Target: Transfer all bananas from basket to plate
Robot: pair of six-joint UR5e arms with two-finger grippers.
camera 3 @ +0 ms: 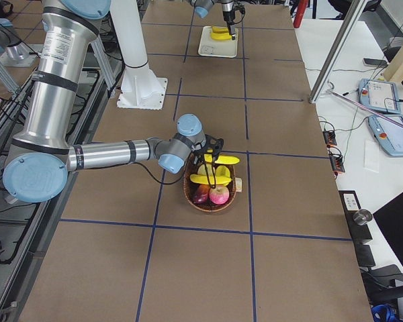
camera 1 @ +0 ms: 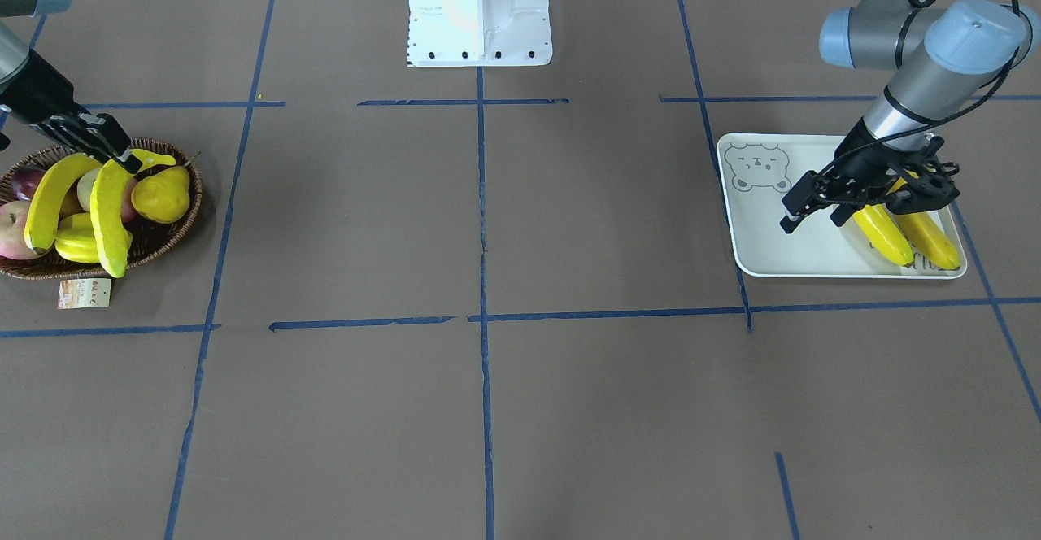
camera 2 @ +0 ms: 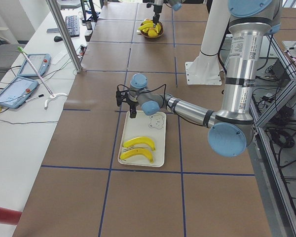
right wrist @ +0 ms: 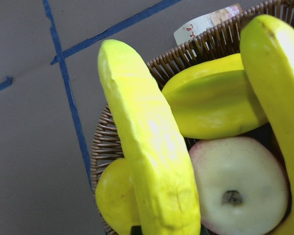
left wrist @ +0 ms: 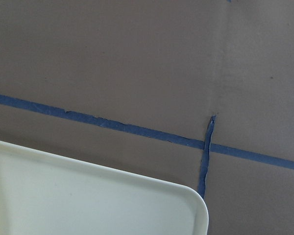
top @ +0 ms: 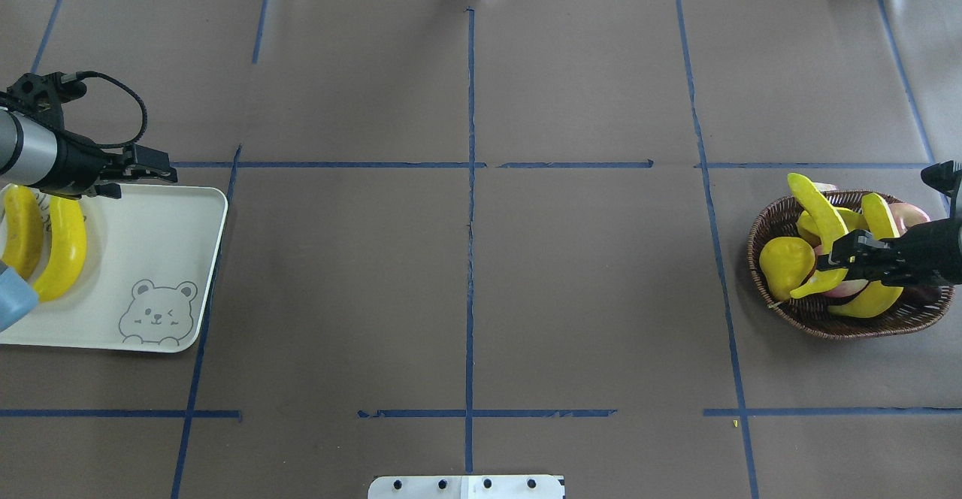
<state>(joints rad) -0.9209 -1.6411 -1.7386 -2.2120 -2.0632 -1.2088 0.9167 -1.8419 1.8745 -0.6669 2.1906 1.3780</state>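
The basket (camera 1: 167,243) at the table's end holds two bananas among other fruit. My right gripper (camera 1: 116,152) is shut on one banana (camera 1: 110,215) near its middle, and that banana slants over the basket rim. It fills the middle of the right wrist view as a banana (right wrist: 152,147). The second banana (camera 1: 50,198) lies beside it. Two more bananas (top: 64,247) lie side by side on the plate (top: 150,258). My left gripper (camera 1: 816,213) hangs open and empty over the plate, just beside those bananas.
In the basket there are also a yellow pear (camera 1: 163,194), a ridged starfruit (right wrist: 210,103) and an apple (right wrist: 240,196). A paper tag (camera 1: 84,293) lies by the basket. The robot's white base (camera 1: 480,11) stands at the table's middle edge. Blue tape lines cross the brown table.
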